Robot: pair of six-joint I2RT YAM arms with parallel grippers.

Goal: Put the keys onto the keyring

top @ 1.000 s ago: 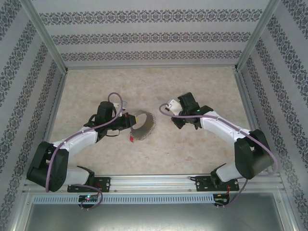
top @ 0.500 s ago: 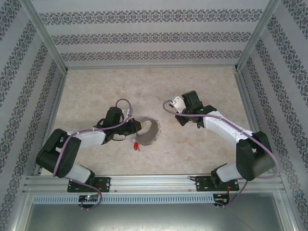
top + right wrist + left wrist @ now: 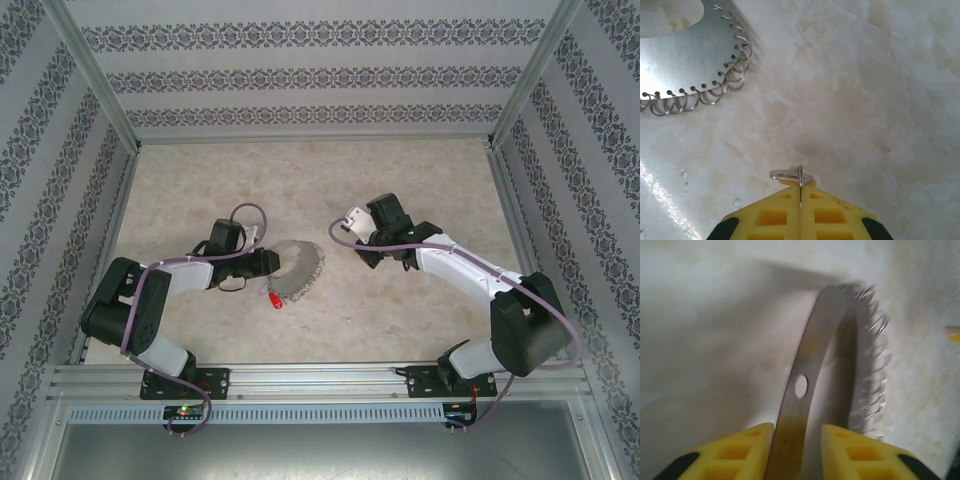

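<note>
Left gripper (image 3: pixel 797 435), opening around the keyring (image 3: pixel 807 370), is setting it down; right gripper (image 3: pixel 800 195), clamped on a key (image 3: pixel 789 175), is returning toward it, threading pending.

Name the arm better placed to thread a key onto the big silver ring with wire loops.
Right. The right gripper pinches a small silver metal piece, probably a key, facing the large silver keyring; the left gripper is open around that ring's band.

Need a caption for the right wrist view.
Right gripper shut on a key; keyring ahead, upper left of frame.
</note>
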